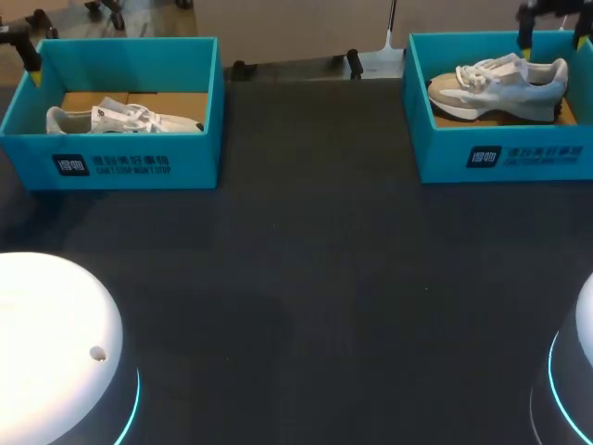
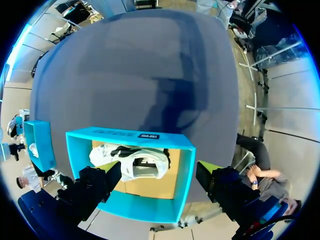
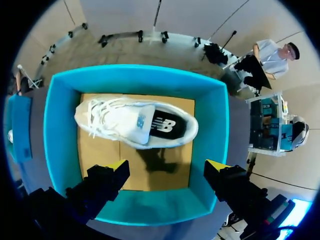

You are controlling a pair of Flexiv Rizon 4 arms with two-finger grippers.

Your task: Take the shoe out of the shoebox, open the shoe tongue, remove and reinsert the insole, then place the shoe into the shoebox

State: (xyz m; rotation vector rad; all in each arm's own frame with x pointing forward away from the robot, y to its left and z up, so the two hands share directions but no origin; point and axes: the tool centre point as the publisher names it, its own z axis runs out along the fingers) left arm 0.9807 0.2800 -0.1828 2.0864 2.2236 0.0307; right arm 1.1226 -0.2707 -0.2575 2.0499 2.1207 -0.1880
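Hovering above the left shoebox, the left pincer is released, its yellow-tipped fingers spread wide and grasping nothing, with the white shoe lying on the box floor under and just ahead of it. Over the right shoebox the right pincer is likewise released and empty, and the second shoe stands on its sole inside the box ahead of its fingers. Both boxes sit well apart on the dark worktop.
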